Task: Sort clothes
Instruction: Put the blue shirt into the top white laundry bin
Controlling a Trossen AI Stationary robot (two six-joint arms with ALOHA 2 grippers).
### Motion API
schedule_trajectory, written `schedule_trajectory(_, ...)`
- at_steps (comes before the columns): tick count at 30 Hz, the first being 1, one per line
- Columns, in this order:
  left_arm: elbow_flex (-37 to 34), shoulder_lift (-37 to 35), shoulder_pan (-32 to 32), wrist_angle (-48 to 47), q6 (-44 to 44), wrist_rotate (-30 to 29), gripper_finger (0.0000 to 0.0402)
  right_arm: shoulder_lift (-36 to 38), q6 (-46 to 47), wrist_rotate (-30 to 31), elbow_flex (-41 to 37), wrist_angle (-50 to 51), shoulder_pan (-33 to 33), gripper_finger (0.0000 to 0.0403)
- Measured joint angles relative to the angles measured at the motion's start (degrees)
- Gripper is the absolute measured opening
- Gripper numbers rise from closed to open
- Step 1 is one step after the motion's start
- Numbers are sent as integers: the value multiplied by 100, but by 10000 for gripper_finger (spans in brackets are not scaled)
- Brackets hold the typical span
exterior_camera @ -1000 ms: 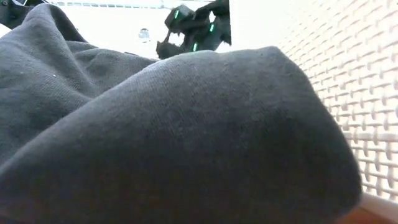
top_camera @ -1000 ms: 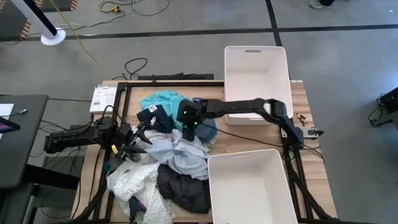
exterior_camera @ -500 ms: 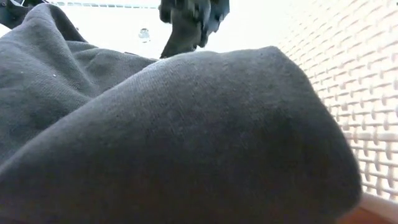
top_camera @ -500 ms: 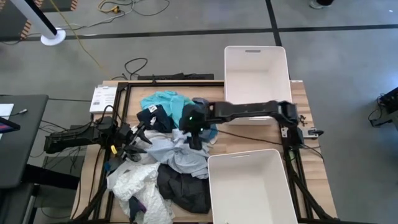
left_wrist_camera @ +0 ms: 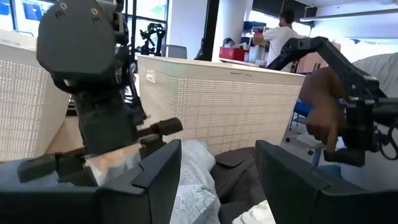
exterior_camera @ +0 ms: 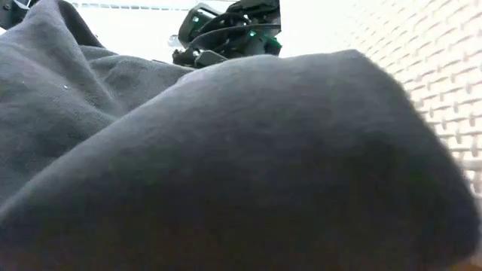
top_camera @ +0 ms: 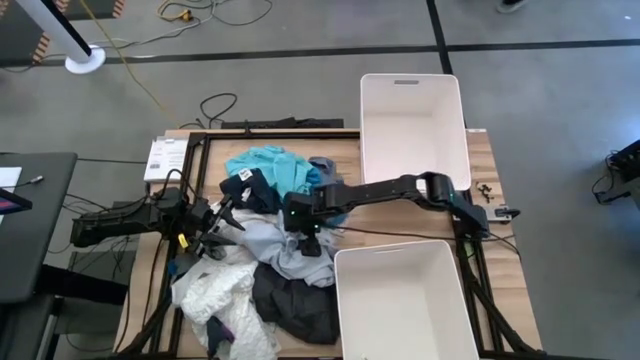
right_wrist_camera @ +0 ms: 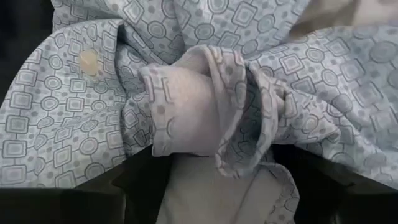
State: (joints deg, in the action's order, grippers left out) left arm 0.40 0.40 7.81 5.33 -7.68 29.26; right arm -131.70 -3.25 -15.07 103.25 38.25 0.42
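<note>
Table [top_camera: 345, 150]: clothes [top_camera: 270, 255] heaped lengthwise front-to-back.

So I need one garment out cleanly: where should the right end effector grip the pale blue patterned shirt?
Probably the bunched cuff fold of the pale blue patterned shirt, from straight above: it stands proud of the pile, and the right end effector hangs directly over it.

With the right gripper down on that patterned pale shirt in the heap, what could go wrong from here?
The right gripper is pressed into the pale blue shirt, which lies tangled with the dark grey garment and teal garment; a lift may drag neighbours along. A loose fold could slip. The near bin is close, so trailing fabric might catch its rim.
</note>
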Motion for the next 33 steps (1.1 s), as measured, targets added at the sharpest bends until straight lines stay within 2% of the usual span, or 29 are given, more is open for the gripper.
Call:
schedule_trajectory(2,0,2,0,2,0,-4,199,-97,1,-8,3,-15,10,279)
schedule_trajectory(4,0,0,0,2,0,-20,199,-138,30,-22,5,-15,12,238)
schedule_trajectory(6,0,0,0,2,0,-31,199,-140,56,-22,4,-17,9,171)
schedule_trajectory(9,0,0,-2,4,0,-40,199,-68,1,-45,-13,-6,-26,46)
schedule_trajectory(10,0,0,0,4,0,-57,199,-21,-26,-71,-25,8,-40,27)
schedule_trajectory(16,0,0,0,4,0,-204,199,504,12,52,-82,146,-54,12)
schedule_trajectory(23,0,2,-2,-6,0,-203,199,1681,-213,545,54,164,74,2)
schedule_trajectory(27,0,0,0,-9,0,-203,199,2276,-477,996,202,162,172,1)
schedule_trajectory(33,0,0,-1,-11,-2,-201,199,3020,-916,2189,521,563,328,1)
